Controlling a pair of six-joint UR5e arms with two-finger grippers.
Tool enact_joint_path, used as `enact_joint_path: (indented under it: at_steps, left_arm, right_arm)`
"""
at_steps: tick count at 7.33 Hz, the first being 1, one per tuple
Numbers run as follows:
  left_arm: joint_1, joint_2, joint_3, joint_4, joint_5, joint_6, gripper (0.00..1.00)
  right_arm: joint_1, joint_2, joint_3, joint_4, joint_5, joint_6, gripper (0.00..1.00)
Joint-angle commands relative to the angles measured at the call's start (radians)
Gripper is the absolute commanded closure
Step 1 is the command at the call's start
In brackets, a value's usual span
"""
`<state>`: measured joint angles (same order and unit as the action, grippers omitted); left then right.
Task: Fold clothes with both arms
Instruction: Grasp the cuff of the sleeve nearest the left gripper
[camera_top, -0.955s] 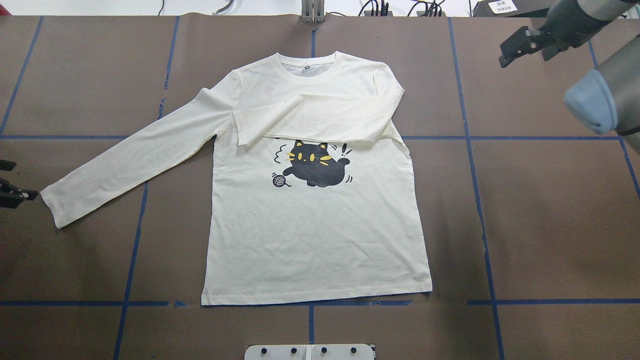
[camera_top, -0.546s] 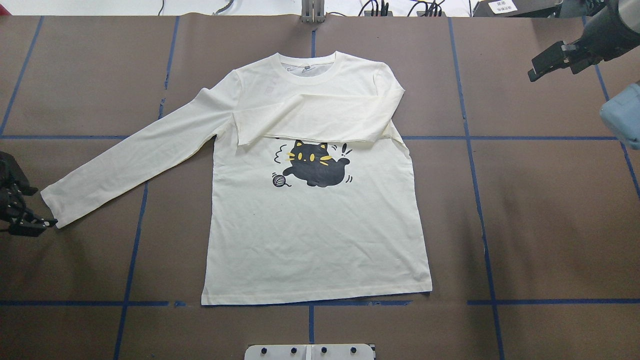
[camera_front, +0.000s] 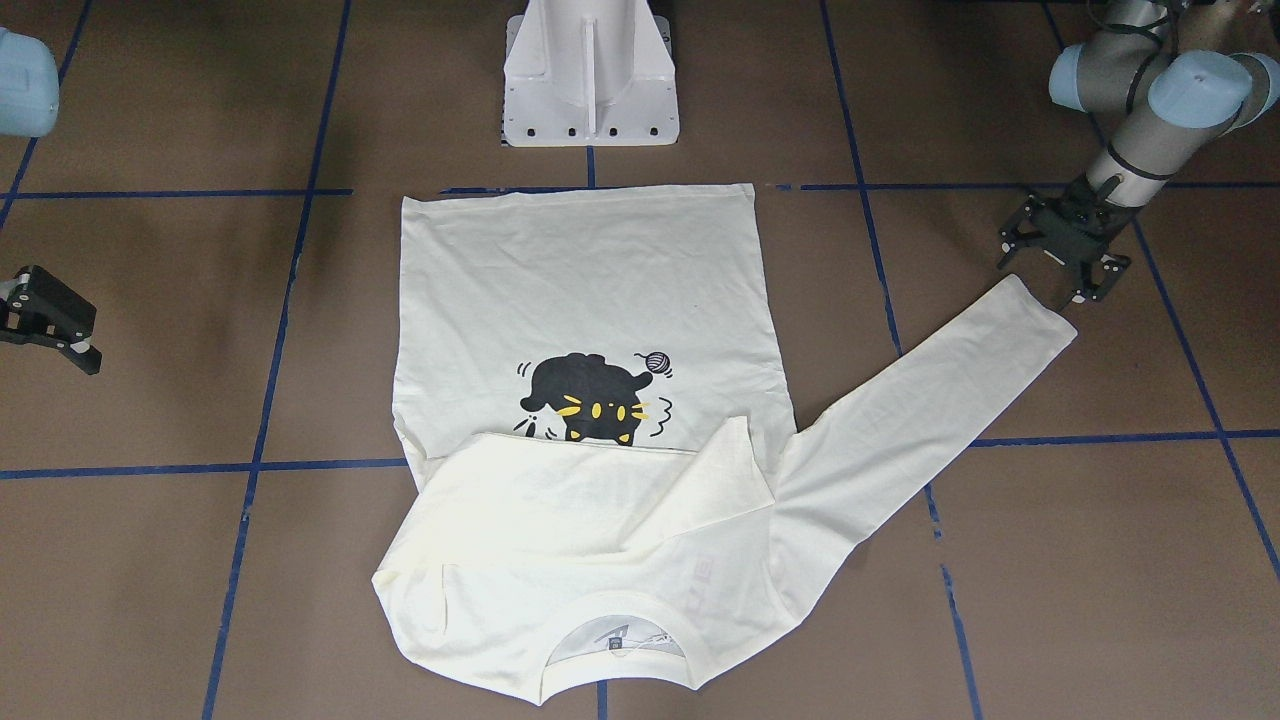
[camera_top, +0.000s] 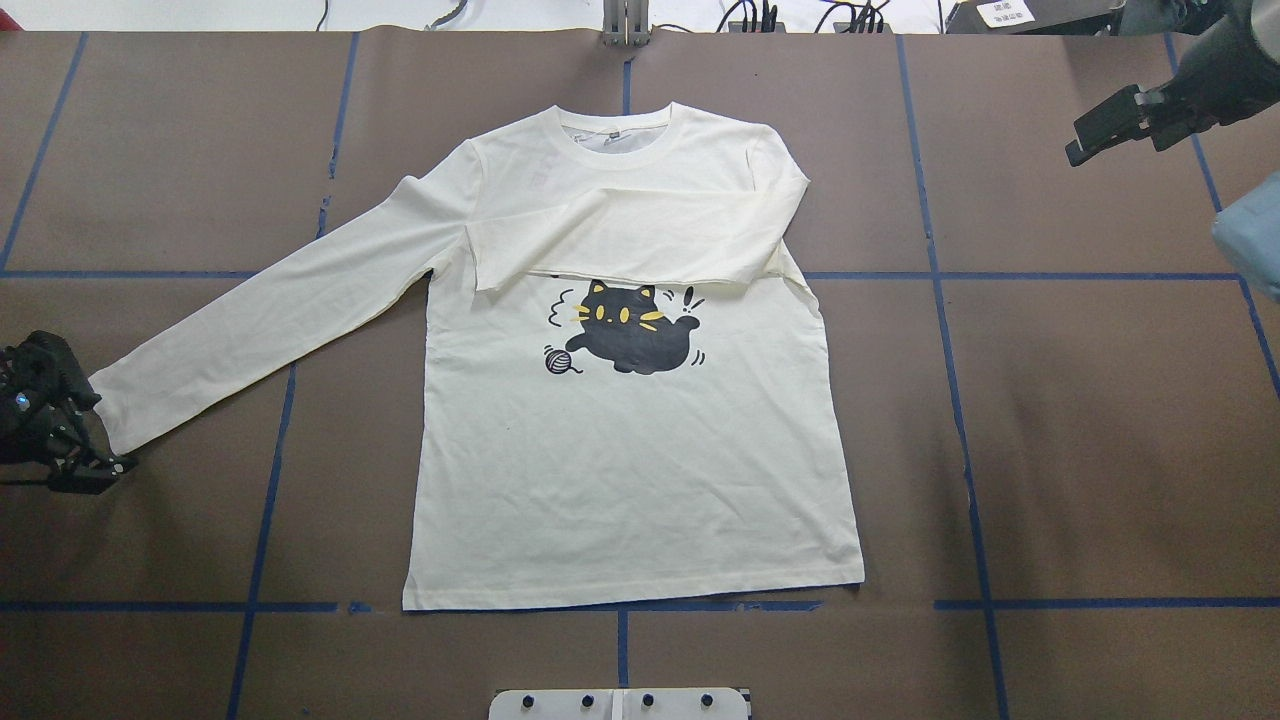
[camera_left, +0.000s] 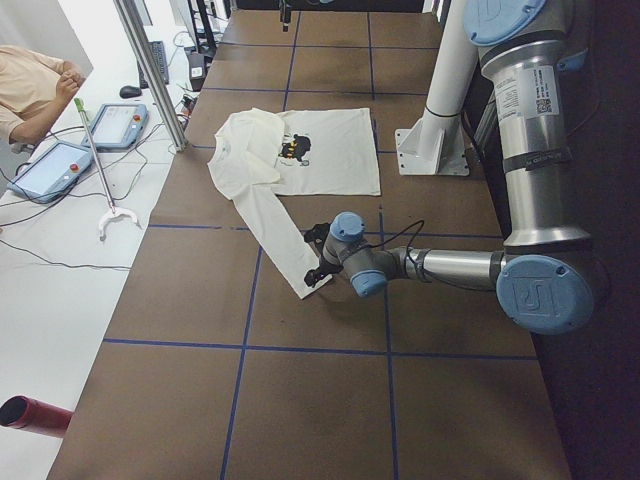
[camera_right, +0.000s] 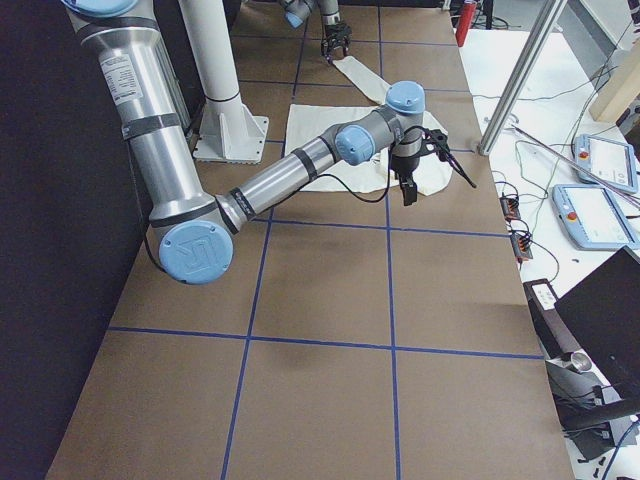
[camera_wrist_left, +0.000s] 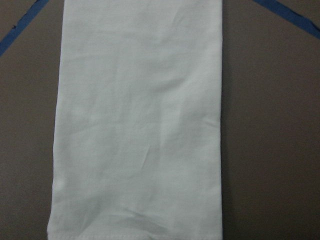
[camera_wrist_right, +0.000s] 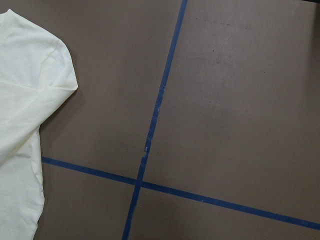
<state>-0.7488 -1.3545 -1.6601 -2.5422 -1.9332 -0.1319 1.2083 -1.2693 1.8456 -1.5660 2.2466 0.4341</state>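
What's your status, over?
Left pincer open at outstretched sleeve's cuff. Right pincer open, off the shirt. Other sleeve folded across chest. Nothing seen in the way.

Brown tabletop (camera_top: 1100, 450) gridded with blue tape (camera_top: 1100, 603), white side surface (camera_left: 60, 230) with teach pendants (camera_left: 50, 170), aluminium post (camera_left: 152, 70)

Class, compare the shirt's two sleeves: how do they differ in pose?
The folded sleeve lies across the shirt; the straight sleeve stretches out over the table. The left gripper is at the straight sleeve's cuff; no gripper is near the folded sleeve. Both are cream and lie flat.
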Motion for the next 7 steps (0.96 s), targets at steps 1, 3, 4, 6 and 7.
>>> enact_joint_path:
  at_steps: [1,3,4,6,7]
  left_arm:
    - [0.011,0.0,0.0,0.0,0.017,0.0,0.42]
    - [0.009,0.001,-0.007,-0.004,0.051,0.0,1.0]
    - [0.009,0.002,-0.009,-0.035,0.125,0.005,1.0]
    - [-0.001,-0.012,-0.047,-0.05,0.114,0.023,1.0]
    - [-0.061,-0.023,-0.052,-0.049,0.097,0.023,1.0]
  right_arm:
    - [0.002,-0.005,0.007,0.0,-0.001,0.0,0.0]
    - [0.004,-0.005,0.009,0.0,-0.001,0.0,0.0]
    - [0.004,-0.004,0.009,0.0,-0.001,0.0,0.0]
    - [0.004,-0.002,0.009,0.0,-0.001,0.0,0.0]
    - [0.007,-0.002,0.007,0.0,-0.001,0.0,0.0]
